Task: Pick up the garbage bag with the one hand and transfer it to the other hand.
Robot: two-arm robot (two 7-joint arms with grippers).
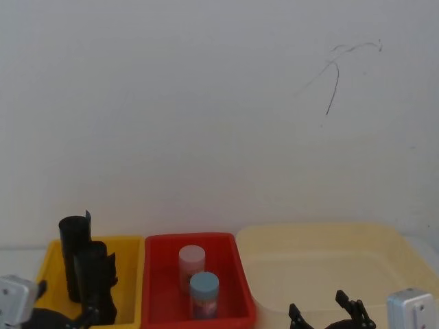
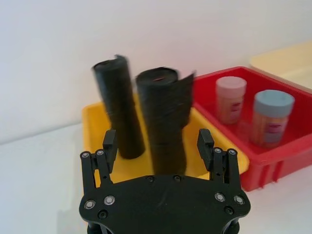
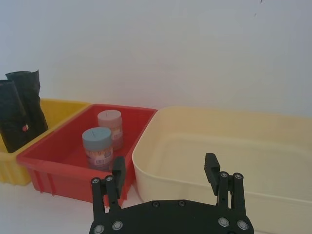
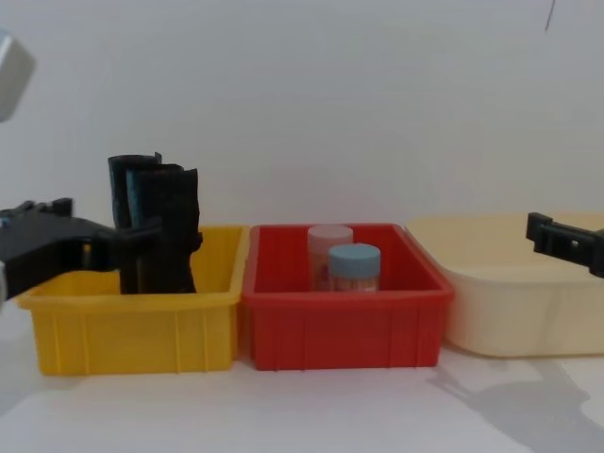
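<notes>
The left gripper stands wide open, with the garbage bag upright between its jaws in the yellow bin. The right gripper is spread open and empty.

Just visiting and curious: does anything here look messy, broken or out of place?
Nothing spilled or tipped. Two small oddities: the garbage bag, standing in the yellow bin, has a loose flap of film sticking out near its top, and the white wall behind bears a thin dark scribble-like mark.
</notes>
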